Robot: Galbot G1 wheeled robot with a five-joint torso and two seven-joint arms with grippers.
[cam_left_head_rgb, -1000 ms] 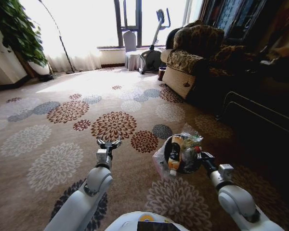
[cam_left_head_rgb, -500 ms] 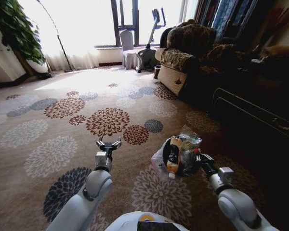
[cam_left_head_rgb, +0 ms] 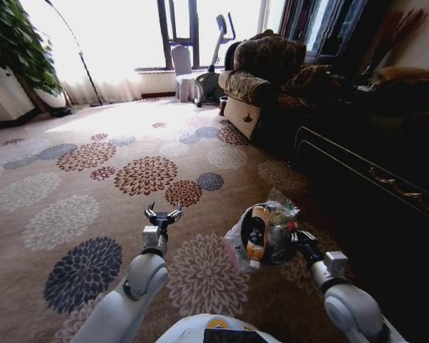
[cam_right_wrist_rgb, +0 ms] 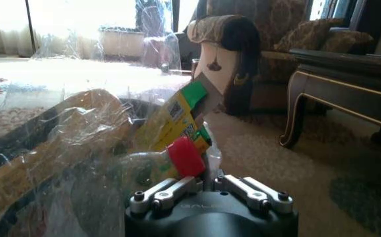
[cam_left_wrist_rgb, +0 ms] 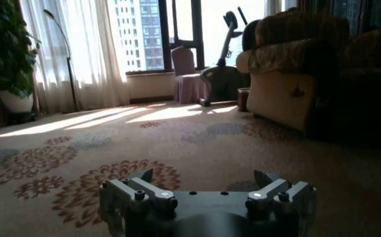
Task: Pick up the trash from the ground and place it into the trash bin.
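Note:
The trash bin (cam_left_head_rgb: 237, 241), a small black bucket with a thin plastic liner, hangs upright at my right gripper (cam_left_head_rgb: 294, 235), which is shut on its rim. Trash lies inside it: a yellow bottle (cam_left_head_rgb: 257, 232) and crinkled clear plastic. In the right wrist view the gripper (cam_right_wrist_rgb: 207, 183) pinches the rim, with a clear bottle's red cap (cam_right_wrist_rgb: 186, 157) and a yellow-green packet (cam_right_wrist_rgb: 176, 118) just beyond. My left gripper (cam_left_head_rgb: 163, 212) hangs open over the flowered carpet, left of the bin, with nothing in it; it appears as (cam_left_wrist_rgb: 207, 182) in its own view.
A dark low table (cam_left_head_rgb: 372, 168) runs along the right side. A patterned armchair (cam_left_head_rgb: 261, 68) stands beyond it, with an exercise bike (cam_left_head_rgb: 213, 61) and a covered chair (cam_left_head_rgb: 180, 64) by the window. A potted plant (cam_left_head_rgb: 14, 43) is at far left. Open carpet (cam_left_head_rgb: 93, 186) lies ahead and left.
The whole head view has shifted: the camera moved, so carpet and furniture slide leftward and the table looms larger. The bin stays at my right gripper. Both arms keep their poses.

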